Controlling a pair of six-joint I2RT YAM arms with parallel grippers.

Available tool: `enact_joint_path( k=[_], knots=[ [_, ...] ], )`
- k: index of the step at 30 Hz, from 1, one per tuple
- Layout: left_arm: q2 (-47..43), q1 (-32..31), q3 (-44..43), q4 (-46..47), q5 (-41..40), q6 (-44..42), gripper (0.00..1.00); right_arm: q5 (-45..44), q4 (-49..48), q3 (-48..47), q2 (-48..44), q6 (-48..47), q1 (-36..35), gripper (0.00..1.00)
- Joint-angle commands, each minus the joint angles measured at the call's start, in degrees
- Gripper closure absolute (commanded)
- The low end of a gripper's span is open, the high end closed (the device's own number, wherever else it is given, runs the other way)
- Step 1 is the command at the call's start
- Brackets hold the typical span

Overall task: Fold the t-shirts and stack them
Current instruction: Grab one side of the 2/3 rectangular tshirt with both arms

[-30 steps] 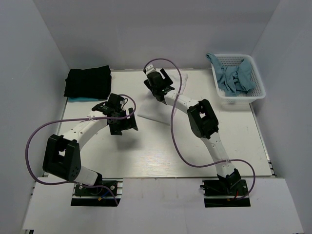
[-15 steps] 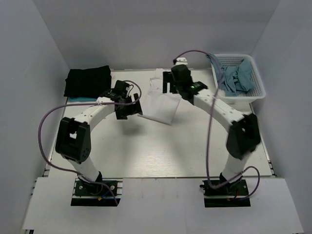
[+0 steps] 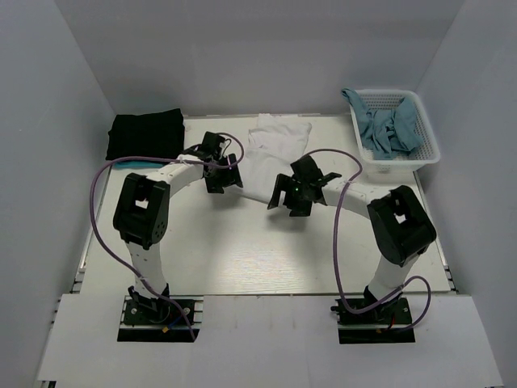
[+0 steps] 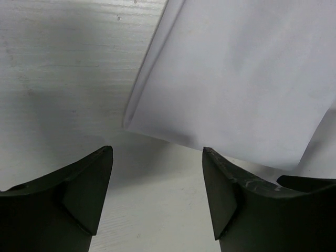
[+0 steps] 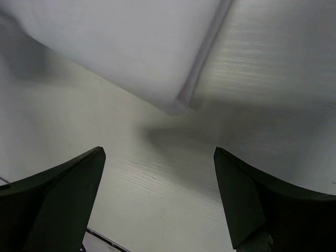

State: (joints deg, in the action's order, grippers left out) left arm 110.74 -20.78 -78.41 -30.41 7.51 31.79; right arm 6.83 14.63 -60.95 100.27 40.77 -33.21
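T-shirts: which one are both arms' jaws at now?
The white t-shirt, lying at the back centre with a pair of jaws at each near corner. The black t-shirt sits folded in the back left corner, apart from both pairs.

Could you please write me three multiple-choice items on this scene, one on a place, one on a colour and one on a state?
1. Where on the table is the black shirt?
A. back left
B. front right
C. centre

2. What colour is the cloth in the basket?
A. red
B. blue-grey
C. yellow

3. How is the right gripper?
A. shut on the black shirt
B. open and empty
C. shut on the basket

Answers:
1 A: it lies folded in the far left corner.
2 B: blue-grey fabric lies in the basket.
3 B: its jaws stand apart with only table between them.
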Motion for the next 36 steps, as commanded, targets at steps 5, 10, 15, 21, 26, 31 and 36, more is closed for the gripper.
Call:
enact_joint_path(
  k=[5,10,15,21,26,31,36],
  knots=[
    [-0.71,0.56,2.83,3.34,-0.83,0.11,0.27,1.87,-8.66,1.88,0.1,7.21,0.34,0.1],
    [2.28,0.56,-0.07,3.34,-1.36,0.11,0.39,-0.85,-9.1,1.54,2.56,9.23,0.61,0.12],
    [4.04,0.56,0.09,3.34,-0.21,-0.41,0.53,-1.91,-8.22,0.48,5.02,11.78,0.87,0.21],
    [5.89,-0.67,2.56,6.15,5.49,0.72,0.81,-5.07,-9.27,1.45,5.64,14.5,0.78,0.75],
    [5.89,-0.67,3.62,5.99,5.5,1.26,1.0,-9.03,-9.63,2.59,6.42,13.9,0.69,1.0],
    [0.46,-0.67,6.68,3.44,5.5,1.34,1.0,-7.37,-4.36,1.96,2.76,7.23,-0.62,1.0],
    [-13.05,-1.2,16.0,-3.15,7.51,1.34,1.0,-2.45,4.16,8.12,-9.38,4.41,-3.52,1.0]
  ],
)
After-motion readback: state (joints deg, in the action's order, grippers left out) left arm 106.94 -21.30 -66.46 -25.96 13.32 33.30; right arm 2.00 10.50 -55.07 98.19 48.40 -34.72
